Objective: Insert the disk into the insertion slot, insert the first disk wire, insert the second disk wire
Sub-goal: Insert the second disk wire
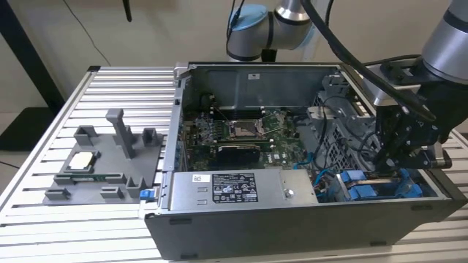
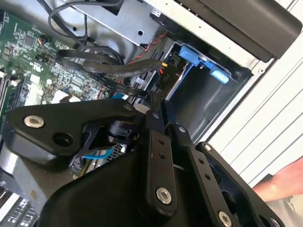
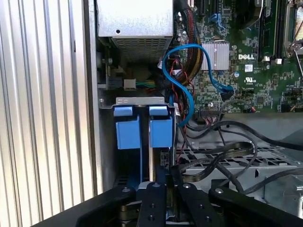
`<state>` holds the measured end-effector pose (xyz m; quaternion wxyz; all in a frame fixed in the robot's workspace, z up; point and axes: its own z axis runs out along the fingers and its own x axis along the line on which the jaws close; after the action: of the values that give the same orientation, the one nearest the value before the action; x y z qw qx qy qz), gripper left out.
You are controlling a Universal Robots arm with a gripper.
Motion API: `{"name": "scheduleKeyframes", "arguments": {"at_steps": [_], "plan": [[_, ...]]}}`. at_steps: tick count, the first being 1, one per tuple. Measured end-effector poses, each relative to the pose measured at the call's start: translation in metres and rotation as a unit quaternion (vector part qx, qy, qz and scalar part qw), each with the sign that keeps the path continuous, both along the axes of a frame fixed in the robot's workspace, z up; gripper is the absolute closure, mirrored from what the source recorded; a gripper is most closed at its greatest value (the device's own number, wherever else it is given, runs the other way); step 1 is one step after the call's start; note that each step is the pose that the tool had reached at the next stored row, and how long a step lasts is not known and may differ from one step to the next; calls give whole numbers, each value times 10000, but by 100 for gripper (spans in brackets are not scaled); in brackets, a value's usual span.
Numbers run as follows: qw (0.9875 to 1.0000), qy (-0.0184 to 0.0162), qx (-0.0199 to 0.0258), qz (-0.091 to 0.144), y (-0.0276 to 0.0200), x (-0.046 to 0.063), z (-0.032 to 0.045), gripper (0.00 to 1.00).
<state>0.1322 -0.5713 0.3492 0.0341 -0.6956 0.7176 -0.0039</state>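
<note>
The gripper point(image 3: 166, 176) hides the lower end of the blue caddy point(image 3: 161, 130).

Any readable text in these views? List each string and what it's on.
Black sticker on the power-supply box: several lines of print, too small to read.
Motherboard: white maker's mark and tiny silkscreen, not transcribed.
Black cable connector: short white code, too blurred to quote.
Disk's blue caddy: no text.

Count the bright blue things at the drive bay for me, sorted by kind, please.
Blue caddy frames: 2
Blue cable: 1
Total: 3
</note>
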Motion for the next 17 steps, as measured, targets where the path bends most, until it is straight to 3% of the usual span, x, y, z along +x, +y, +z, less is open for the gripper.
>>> {"name": "scheduleKeyframes", "arguments": {"at_steps": [6, 17], "plan": [[10000, -39, 15, 0, 20, -4, -42, 84], [10000, -70, 11, -1, 32, -7, -142, 84]]}}
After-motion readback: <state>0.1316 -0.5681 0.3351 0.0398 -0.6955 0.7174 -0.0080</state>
